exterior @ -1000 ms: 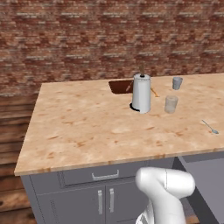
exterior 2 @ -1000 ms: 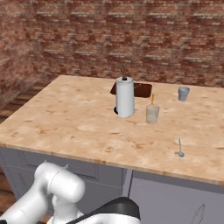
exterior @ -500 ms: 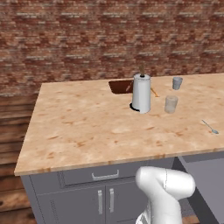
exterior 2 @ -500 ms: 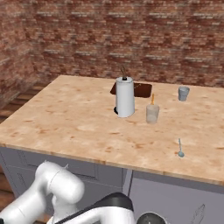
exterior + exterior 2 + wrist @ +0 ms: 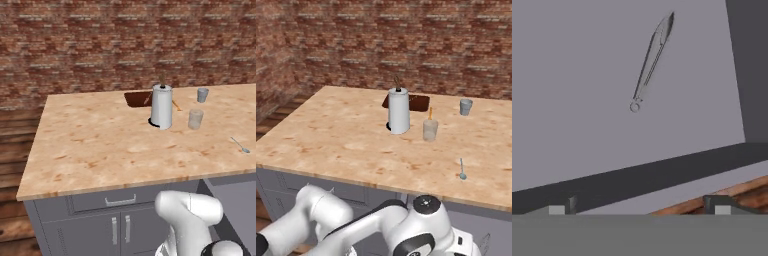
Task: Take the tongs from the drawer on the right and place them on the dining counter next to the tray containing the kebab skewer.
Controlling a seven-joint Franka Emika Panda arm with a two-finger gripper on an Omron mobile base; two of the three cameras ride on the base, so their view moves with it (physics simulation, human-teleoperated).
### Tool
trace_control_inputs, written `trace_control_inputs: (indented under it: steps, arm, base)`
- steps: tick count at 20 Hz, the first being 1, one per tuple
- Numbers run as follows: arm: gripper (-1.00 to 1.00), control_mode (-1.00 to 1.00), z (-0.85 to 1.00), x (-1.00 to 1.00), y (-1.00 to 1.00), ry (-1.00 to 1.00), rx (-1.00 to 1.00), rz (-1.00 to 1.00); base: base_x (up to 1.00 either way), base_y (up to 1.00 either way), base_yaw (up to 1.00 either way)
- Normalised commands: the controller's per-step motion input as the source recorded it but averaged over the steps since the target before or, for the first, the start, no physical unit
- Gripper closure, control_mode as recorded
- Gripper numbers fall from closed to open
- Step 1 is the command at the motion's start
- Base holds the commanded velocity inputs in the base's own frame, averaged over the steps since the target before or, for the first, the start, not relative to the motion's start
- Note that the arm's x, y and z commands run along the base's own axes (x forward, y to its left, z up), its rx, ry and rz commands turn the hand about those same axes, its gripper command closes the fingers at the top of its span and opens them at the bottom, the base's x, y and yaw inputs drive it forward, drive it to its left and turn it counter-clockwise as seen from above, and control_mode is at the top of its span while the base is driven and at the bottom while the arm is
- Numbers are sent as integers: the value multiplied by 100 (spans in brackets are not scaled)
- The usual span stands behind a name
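The tongs (image 5: 652,62), slim and silver with a ring at one end, lie slantwise on the flat grey floor of the open drawer (image 5: 572,100). My gripper (image 5: 642,206) hangs above the drawer's near wall, open, with nothing between its fingertips (image 5: 571,204), and the tongs are well ahead of it. On the dining counter (image 5: 100,145) the dark reddish-brown tray (image 5: 136,99) sits at the far side, partly behind a paper-towel roll. An orange-brown thing pokes out past the roll. The open drawer (image 5: 237,197) shows below the counter's right end.
A white paper-towel roll (image 5: 161,106) stands mid-counter, with a clear glass (image 5: 195,119) beside it and a grey cup (image 5: 202,94) farther back. A silver spoon (image 5: 240,145) lies near the right edge. A brick wall runs behind the counter. My arm (image 5: 421,230) bends low at the front.
The arm's forward links have swung to the right and risen in the right base view. The things on the counter have not moved.
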Motion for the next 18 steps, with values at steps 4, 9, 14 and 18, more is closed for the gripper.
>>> trace_control_inputs:
  steps: [4, 9, 14, 18]
  arm:
    - [-100, -100, -4, 0, -68, 14, 20, 0]
    - [-100, -100, -13, 0, -35, 7, 19, 0]
    - [-100, -100, -1, 1, -8, 3, 16, 0]
    - [-100, -100, 0, 0, 0, 0, 2, 0]
  base:
    - [0, 0, 0]
    - [0, 0, 0]
    - [0, 0, 0]
    - [0, 0, 0]
